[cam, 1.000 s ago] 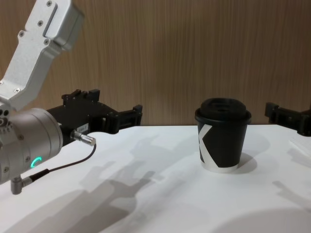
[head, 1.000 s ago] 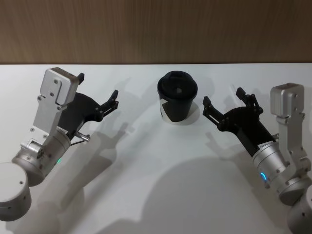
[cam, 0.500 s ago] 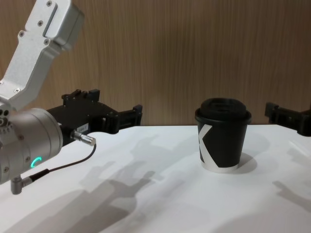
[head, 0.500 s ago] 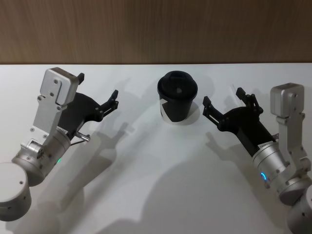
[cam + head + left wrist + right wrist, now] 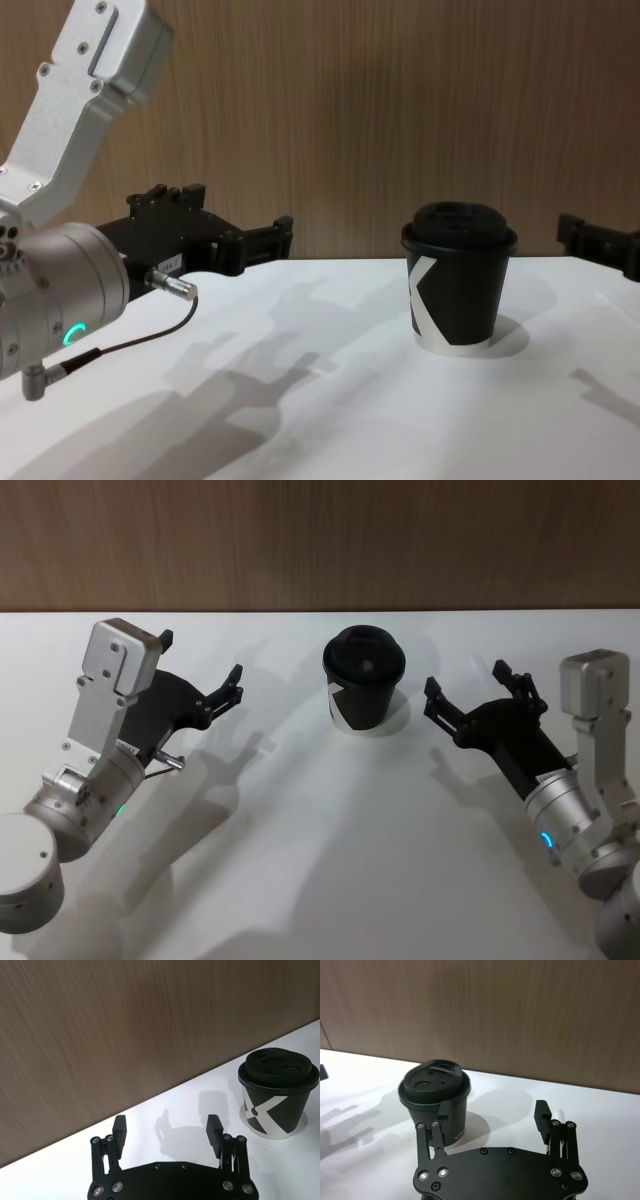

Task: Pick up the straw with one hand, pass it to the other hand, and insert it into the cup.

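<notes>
Backing white table (image 5: 320, 860): seemingly wooden wall (image 5: 320, 540)

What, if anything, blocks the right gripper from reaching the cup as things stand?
Nothing visible, so likely yes: the right gripper hangs open beside the cup, only tabletop between them.

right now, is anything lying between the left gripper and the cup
No. In the head view, only bare white table with shadows on it lies between the left gripper and the cup.
</notes>
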Available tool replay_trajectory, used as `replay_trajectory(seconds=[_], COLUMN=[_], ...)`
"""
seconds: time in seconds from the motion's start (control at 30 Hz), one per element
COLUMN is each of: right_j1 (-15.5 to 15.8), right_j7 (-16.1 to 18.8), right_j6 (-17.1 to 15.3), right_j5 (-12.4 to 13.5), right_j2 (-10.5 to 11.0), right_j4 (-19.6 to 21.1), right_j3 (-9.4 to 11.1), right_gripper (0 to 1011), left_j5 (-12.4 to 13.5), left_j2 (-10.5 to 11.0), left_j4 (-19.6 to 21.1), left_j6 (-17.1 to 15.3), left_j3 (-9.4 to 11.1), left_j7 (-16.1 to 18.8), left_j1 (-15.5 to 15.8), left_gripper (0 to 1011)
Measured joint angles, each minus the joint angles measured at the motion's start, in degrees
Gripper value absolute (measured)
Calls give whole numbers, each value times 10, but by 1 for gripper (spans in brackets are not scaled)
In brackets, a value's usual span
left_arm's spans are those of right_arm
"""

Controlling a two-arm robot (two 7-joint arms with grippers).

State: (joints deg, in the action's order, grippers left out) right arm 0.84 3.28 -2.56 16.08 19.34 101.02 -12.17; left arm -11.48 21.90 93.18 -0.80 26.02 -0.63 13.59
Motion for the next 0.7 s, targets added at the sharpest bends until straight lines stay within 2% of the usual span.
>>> replay_trajectory(seconds=[0.47,0.7], right_j1=[11,21], right_j7=[-6,5], right_j6=[-31,-56], right_j5=[-3,1], right_j2=[14,25], right_j4=[-1,2], right_j3=[24,33], right_gripper=[1001,1001], left_j5=[0,0], left_j2=[0,0], left_j4=[0,0], left_j6=[0,0], left_j3=[0,0], left_j7=[0,0], left_j1=[0,0], left_gripper=[1003,1002])
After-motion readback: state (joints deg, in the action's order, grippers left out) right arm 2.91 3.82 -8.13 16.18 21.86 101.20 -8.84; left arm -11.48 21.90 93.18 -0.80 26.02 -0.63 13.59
